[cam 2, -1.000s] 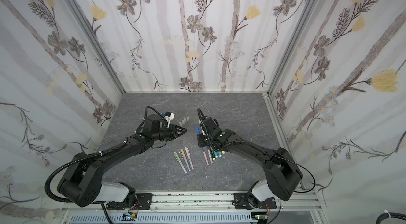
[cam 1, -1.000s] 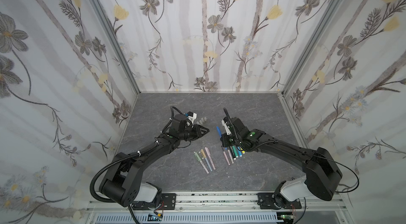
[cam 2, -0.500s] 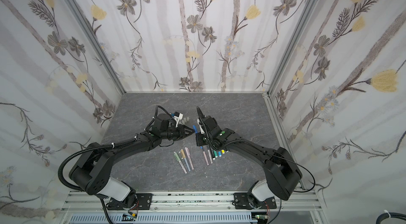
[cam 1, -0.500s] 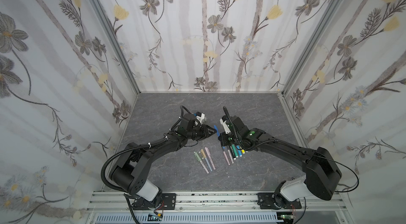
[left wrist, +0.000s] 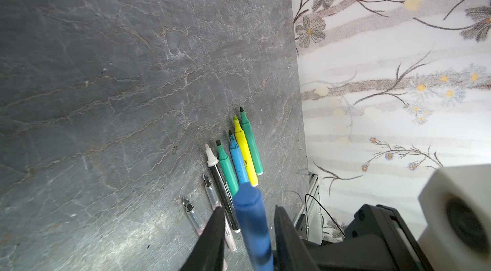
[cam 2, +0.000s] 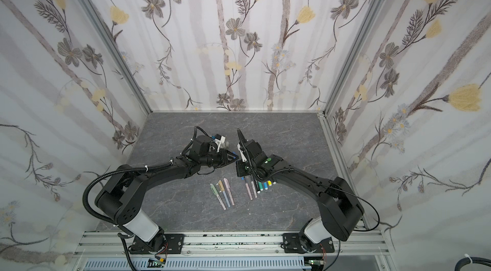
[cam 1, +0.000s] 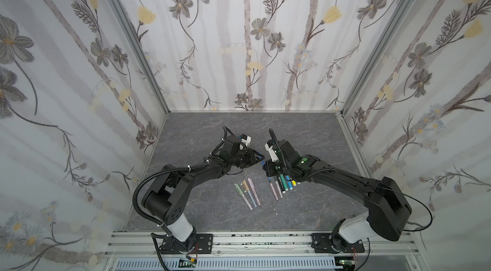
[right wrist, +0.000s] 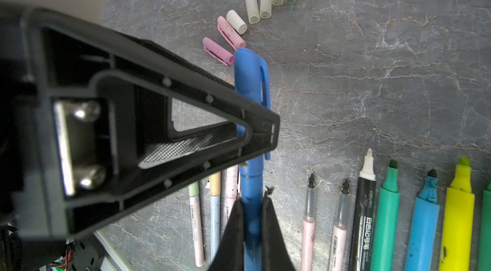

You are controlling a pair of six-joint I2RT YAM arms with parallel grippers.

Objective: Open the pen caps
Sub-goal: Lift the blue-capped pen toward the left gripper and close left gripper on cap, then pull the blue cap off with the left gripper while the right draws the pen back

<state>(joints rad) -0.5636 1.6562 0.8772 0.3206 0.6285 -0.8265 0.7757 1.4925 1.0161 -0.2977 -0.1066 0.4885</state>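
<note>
My right gripper [right wrist: 252, 198] is shut on the barrel of a blue pen [right wrist: 249, 176] and holds it above the table. The pen's blue cap [right wrist: 248, 75] with its clip is still on. My left gripper [left wrist: 248, 207] stands open around that cap [left wrist: 249, 216], with a narrow gap on each side. One of its fingers [right wrist: 260, 134] covers the cap's lower half. In both top views the two grippers [cam 1: 261, 159] [cam 2: 235, 159] meet tip to tip at mid-table. Several loose pen caps [right wrist: 252, 6], pink and translucent, lie in an arc beyond the pen.
A row of several uncapped pens [left wrist: 239, 155] [cam 1: 281, 186] lies under the right arm. Three capped pastel pens [cam 1: 248, 194] [right wrist: 215, 203] lie side by side nearer the front. Floral walls [cam 1: 247, 44] enclose the grey table [cam 1: 305, 129] on three sides.
My left gripper has moved right, from the loose caps to the blue pen's cap. The right gripper has kept still with the pen.
</note>
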